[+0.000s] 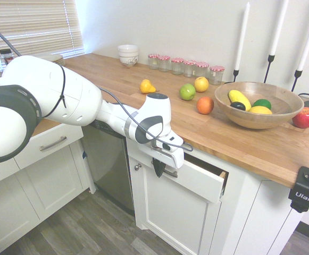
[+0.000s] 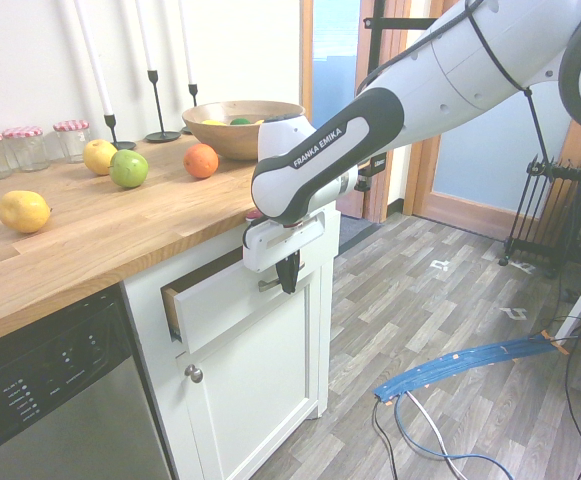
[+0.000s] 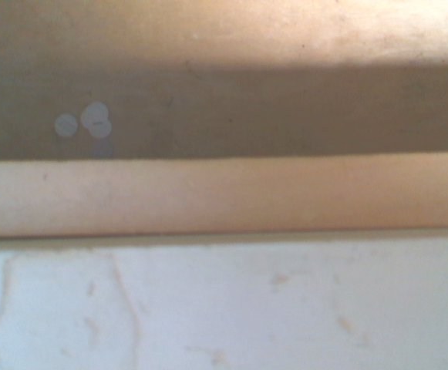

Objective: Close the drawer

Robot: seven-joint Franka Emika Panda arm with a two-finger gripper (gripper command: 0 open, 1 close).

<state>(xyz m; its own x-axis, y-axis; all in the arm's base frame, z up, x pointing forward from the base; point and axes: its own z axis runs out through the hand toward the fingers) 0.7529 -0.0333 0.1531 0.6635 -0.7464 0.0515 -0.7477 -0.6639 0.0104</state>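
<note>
The drawer [image 1: 205,184] stands a hand's width out from under the wooden countertop, its white front panel [image 2: 220,305] tilted toward the room and a wooden side showing at its right end. My gripper [image 1: 158,168] is shut, its dark fingers [image 2: 289,276] pointing down in front of the panel, right at the silver handle [image 1: 170,173]. Nothing is held between them. The wrist view shows the drawer's wooden front edge [image 3: 208,193] from close above, with the dark inside beyond it.
On the countertop [image 1: 250,143] are loose fruit, a wooden bowl [image 1: 258,106] of fruit, jars and candlesticks. A dishwasher [image 1: 109,164] stands left of the drawer, a cabinet door [image 1: 170,218] below it, and a closed drawer [image 1: 50,144] further left.
</note>
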